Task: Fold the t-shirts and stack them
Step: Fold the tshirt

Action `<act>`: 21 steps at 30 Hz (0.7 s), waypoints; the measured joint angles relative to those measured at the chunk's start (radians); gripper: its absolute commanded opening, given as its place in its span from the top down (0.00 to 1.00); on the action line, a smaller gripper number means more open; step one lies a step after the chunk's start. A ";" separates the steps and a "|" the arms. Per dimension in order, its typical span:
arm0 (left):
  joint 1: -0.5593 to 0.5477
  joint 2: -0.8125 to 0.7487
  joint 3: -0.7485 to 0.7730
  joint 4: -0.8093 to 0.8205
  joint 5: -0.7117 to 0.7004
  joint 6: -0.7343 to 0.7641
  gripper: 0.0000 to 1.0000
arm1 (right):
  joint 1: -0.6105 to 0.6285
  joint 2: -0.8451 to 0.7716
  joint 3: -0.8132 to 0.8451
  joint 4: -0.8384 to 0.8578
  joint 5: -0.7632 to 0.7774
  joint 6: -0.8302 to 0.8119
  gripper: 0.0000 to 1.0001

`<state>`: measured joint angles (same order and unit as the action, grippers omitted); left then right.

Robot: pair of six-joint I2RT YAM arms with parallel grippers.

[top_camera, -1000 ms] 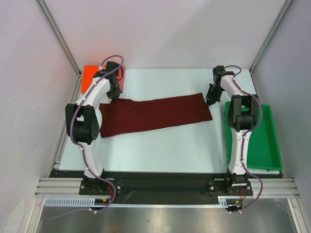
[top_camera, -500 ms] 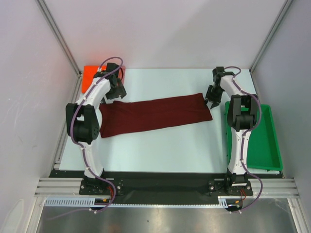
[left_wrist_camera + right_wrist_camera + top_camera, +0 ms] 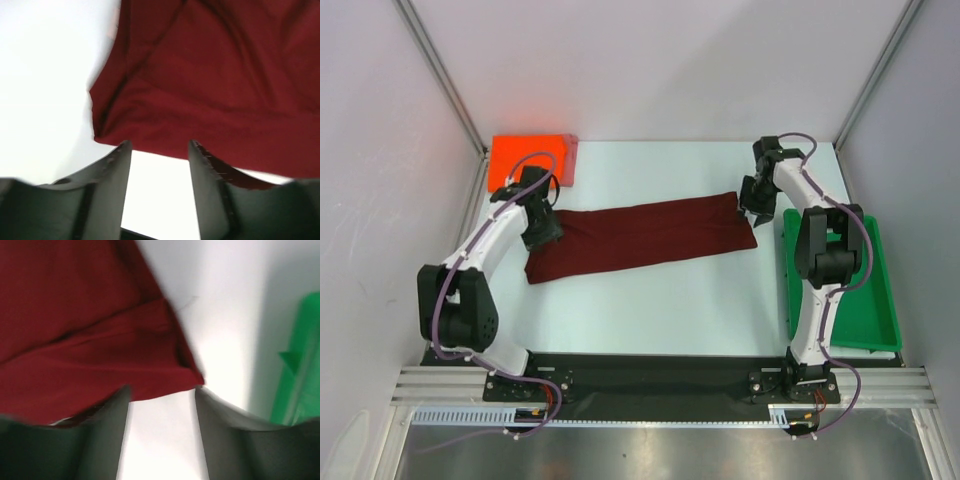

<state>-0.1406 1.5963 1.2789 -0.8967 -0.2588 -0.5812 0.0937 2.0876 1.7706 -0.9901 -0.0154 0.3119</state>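
Observation:
A dark maroon t-shirt (image 3: pixel 640 235) lies folded into a long strip across the table, slanting from near left to far right. My left gripper (image 3: pixel 546 236) hovers at its left end, open, with only bare table between its fingers (image 3: pixel 112 167) and the maroon cloth (image 3: pixel 210 75) just beyond the tips. My right gripper (image 3: pixel 750 210) stands at the shirt's right end, also open and holding nothing; the cloth corner (image 3: pixel 75 330) lies just past its tips. A folded orange-red t-shirt (image 3: pixel 525 160) rests at the back left corner, with a pinkish edge (image 3: pixel 571 160) along its right side.
A green tray (image 3: pixel 880 310) stands to the right of the right arm, its edge (image 3: pixel 300 365) close to the right gripper. Frame posts and white walls enclose the table on three sides.
Both grippers have gone from shut to open, leaving the maroon shirt's ends on the table. The left arm swung toward the near left, uncovering the orange-red shirt. The right gripper shifted slightly.

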 measured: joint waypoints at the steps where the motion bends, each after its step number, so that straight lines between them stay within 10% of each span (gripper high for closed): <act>1: 0.000 -0.025 -0.031 0.019 0.026 -0.002 0.55 | 0.009 -0.006 -0.014 0.012 -0.015 -0.002 0.57; 7: 0.002 0.008 -0.118 0.106 0.161 -0.037 0.64 | 0.033 0.001 -0.083 0.076 -0.077 0.008 0.85; 21: 0.085 0.091 -0.279 0.162 0.248 -0.125 0.59 | -0.008 -0.010 -0.248 0.178 -0.087 0.036 0.78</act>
<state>-0.0555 1.6875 1.0000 -0.7345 -0.0105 -0.7059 0.0860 2.0773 1.5230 -0.8120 -0.1028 0.3481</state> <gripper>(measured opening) 0.413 0.197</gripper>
